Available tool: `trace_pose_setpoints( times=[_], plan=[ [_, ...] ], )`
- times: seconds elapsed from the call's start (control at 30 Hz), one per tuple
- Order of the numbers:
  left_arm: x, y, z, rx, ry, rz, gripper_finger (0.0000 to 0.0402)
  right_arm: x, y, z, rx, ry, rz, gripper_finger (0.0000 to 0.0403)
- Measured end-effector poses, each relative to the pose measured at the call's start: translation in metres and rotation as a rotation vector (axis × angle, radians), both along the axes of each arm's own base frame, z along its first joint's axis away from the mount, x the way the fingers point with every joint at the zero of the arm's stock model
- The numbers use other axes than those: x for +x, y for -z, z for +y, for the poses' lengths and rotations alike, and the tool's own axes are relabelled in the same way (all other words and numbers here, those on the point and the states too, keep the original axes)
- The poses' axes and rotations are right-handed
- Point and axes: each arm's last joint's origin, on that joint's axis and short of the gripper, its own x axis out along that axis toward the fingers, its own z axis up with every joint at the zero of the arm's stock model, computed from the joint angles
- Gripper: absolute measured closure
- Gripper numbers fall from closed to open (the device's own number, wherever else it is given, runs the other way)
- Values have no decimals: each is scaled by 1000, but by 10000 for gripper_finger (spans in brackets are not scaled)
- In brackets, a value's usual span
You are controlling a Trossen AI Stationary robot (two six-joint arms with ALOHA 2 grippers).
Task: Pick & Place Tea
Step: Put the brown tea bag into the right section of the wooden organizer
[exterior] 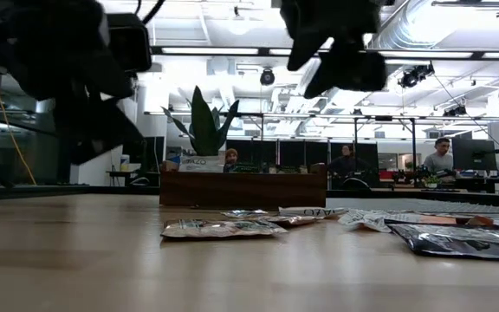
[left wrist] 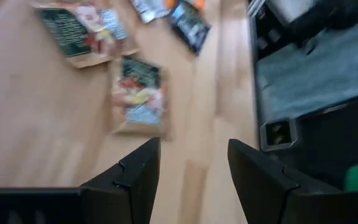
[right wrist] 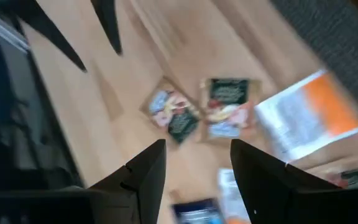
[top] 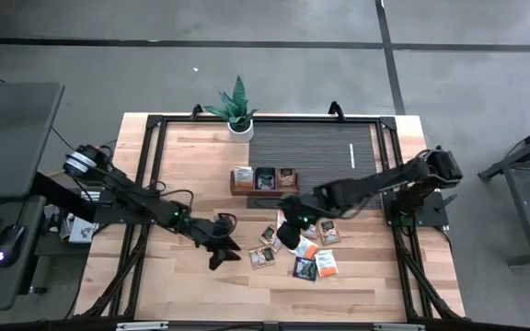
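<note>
Lying loose on the wooden table (top: pixel 191 175), the tea sachets (top: pixel 306 250) form a scatter toward the right half of the near edge, some brown with a dark green label, some white-and-orange. A further few stand upright in the wooden tray (top: pixel 264 180) just behind the scatter, across the left edge of the dark ribbed mat (top: pixel 316 152).

The right gripper (top: pixel 290 226) hangs directly over the scatter's left part, clear of the surface; in its wrist view both fingers stand apart with nothing between them, and two brown sachets with dark green labels lie on the wood ahead of the tips. The left gripper (top: pixel 221 246) hovers just beside the scatter's left edge, likewise spread and empty, with the nearest sachet (left wrist: pixel 137 94) ahead of its fingers and slightly to one side. Several sachets are oblong, so their long axis governs the approach.

By judgement, the right arm is the nearer: a straight descent would reach a sachet, whereas the left must first travel sideways.

A potted plant (top: pixel 237 108) stands at the table's far edge. Beyond lies an open workshop with seated people (exterior: pixel 440 156) at screens.
</note>
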Motion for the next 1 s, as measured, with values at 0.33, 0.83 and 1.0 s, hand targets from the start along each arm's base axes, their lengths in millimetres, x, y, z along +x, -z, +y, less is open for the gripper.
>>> trace_pose_setpoints(
  times=[0.33,0.83,1.0],
  plan=[
    [30,22,-16,-84,-90,56,216,-17,34,39,21,81,-111,227],
    [78,27,-38,120,-121,265,216,-32,52,65,67,71,-181,227],
    [80,30,-39,150,-135,299,216,-34,52,69,90,107,-177,227]
  ],
)
